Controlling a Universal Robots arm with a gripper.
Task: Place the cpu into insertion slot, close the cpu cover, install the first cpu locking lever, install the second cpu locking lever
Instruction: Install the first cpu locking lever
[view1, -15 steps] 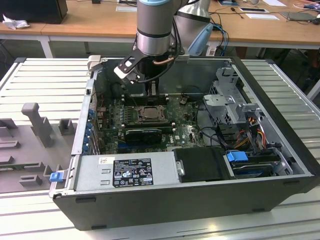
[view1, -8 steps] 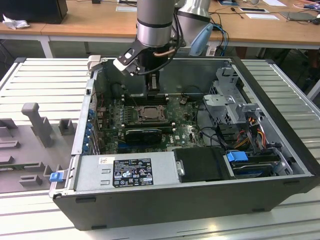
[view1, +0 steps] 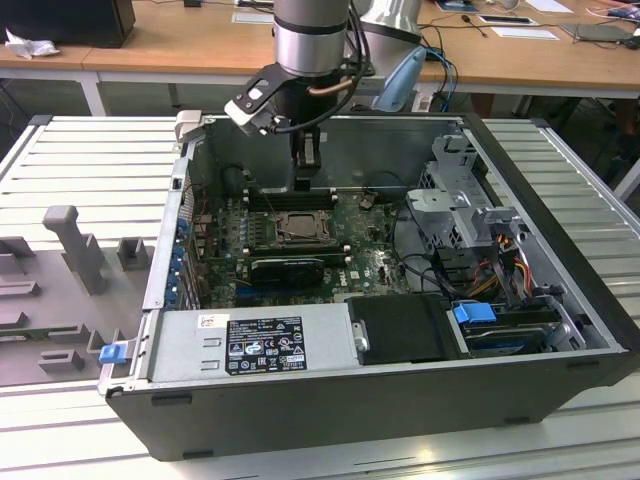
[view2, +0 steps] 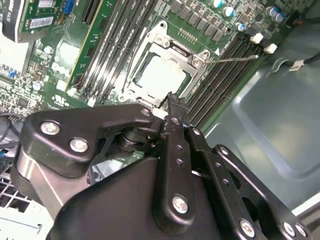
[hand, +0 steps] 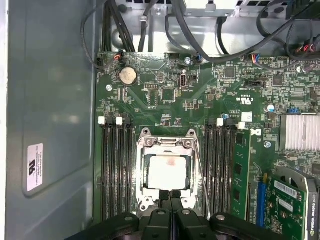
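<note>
The cpu (hand: 169, 171) lies flat in the insertion slot (view1: 297, 228), its pale face showing through the window of the cpu cover (hand: 167, 145), which is folded down over it. A thin wire locking lever (hand: 202, 180) runs along one side of the socket, between it and the memory slots, and its free end (view2: 235, 59) stands out over them. My gripper (hand: 170, 194) hangs just over the socket's edge with its two black fingers pressed together and nothing between them. In the exterior view the gripper (view1: 305, 180) is inside the case, at the far side of the socket.
Black memory slots (hand: 116, 170) flank the socket on both sides. A green card (hand: 290, 205) and a finned heatsink (hand: 300, 132) sit beside them. The grey case wall (hand: 50, 125) stands close by. The power supply (view1: 250, 345) and drive cage (view1: 470, 215) fill the case's other parts.
</note>
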